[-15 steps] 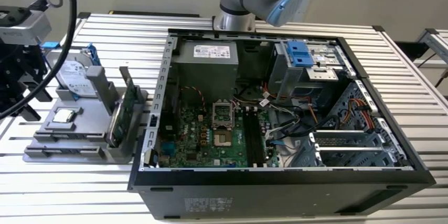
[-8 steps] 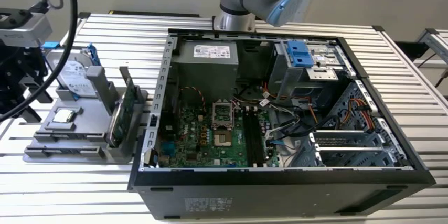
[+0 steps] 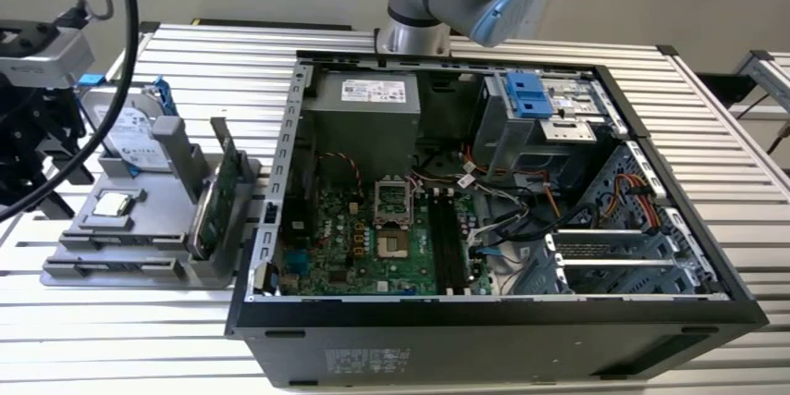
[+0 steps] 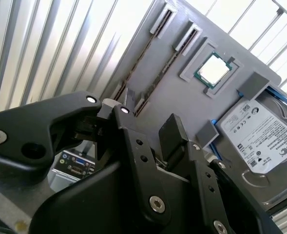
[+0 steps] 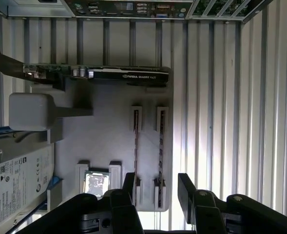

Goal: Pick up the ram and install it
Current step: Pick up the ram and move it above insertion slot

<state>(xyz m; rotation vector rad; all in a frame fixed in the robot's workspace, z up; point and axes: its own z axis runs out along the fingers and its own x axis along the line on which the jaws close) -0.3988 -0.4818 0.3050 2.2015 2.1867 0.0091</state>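
Two ram sticks stand on edge, side by side, in slots of a grey holder tray (image 5: 109, 131). They are thin and dark: one ram (image 5: 136, 146) and a second ram (image 5: 161, 146) in the first wrist view, and a ram (image 4: 168, 61) again in the second wrist view. My gripper (image 5: 157, 187) is open and hovers above the end of the tray, its black fingers (image 5: 184, 187) apart and roughly straddling the outer ram from above without touching it. In the exterior view the tray (image 3: 136, 270) lies to the left of the open computer case, whose motherboard memory slots (image 3: 450, 247) are bare.
On the same tray stand a green expansion card (image 5: 128, 75), a silver hard drive (image 5: 16, 180) with blue rails, and a processor chip (image 5: 97, 183). The open computer case (image 3: 494, 330) fills the middle of the slatted metal table (image 3: 728, 136). Cables hang at the exterior view's left.
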